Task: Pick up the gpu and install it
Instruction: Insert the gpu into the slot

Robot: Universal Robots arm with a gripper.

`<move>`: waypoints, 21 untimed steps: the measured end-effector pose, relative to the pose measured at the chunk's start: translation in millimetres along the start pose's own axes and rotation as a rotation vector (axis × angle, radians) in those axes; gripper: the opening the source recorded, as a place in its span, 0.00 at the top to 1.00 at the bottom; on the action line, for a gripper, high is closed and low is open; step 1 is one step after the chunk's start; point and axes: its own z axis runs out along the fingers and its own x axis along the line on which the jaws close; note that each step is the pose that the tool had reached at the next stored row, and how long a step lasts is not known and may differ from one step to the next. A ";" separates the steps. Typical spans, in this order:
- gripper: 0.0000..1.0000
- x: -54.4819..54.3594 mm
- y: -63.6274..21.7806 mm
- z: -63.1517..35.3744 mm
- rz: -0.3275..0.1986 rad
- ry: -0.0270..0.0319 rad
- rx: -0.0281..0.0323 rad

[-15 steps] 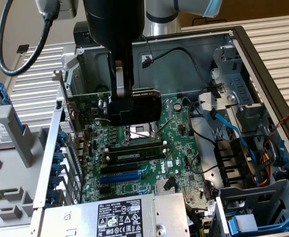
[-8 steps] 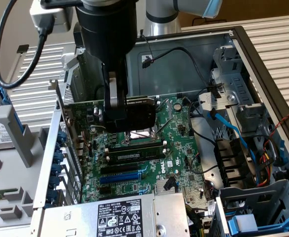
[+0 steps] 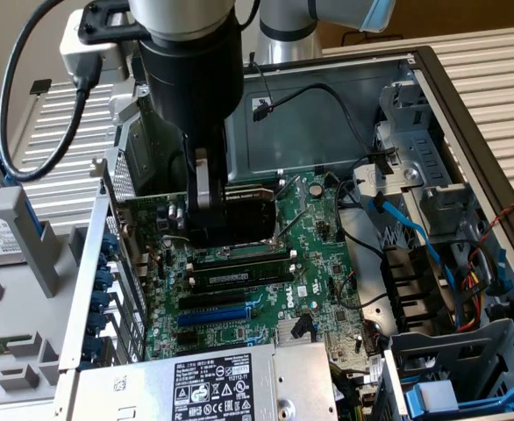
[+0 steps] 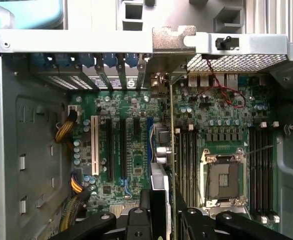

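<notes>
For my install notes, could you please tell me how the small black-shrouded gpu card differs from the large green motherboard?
The small black-shrouded gpu covers a fraction of the area of the large green motherboard. The gpu stands on edge; the motherboard lies flat on the floor of the case. The gpu is clamped in the gripper; the motherboard sits mounted in the case. Both are circuit boards.

My gripper (image 4: 167, 216) clamped on gpu (image 4: 172, 142), one finger each side. Card seen edge-on, over green motherboard (image 4: 211, 110). Its silver bracket (image 4: 174, 39) meets rear chassis rail (image 4: 76, 41). Card lies between blue slot (image 4: 149, 137) and memory slots (image 4: 187, 160). CPU socket (image 4: 224, 177) just past those. Yellow-black cable bundle (image 4: 66, 131) near case wall. Cannot tell if card seated.
</notes>
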 end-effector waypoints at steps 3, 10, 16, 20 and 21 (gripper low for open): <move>0.72 0.8 0.0 5.4 0.000 0.0000 0.0000; 0.72 5.8 -0.2 17.8 0.000 0.0000 0.0000; 0.72 6.0 -0.2 20.3 0.000 0.0002 0.0000; 0.72 8.1 -0.4 26.5 0.003 -0.0026 0.0003; 0.72 8.2 -0.3 28.2 0.003 -0.0024 0.0001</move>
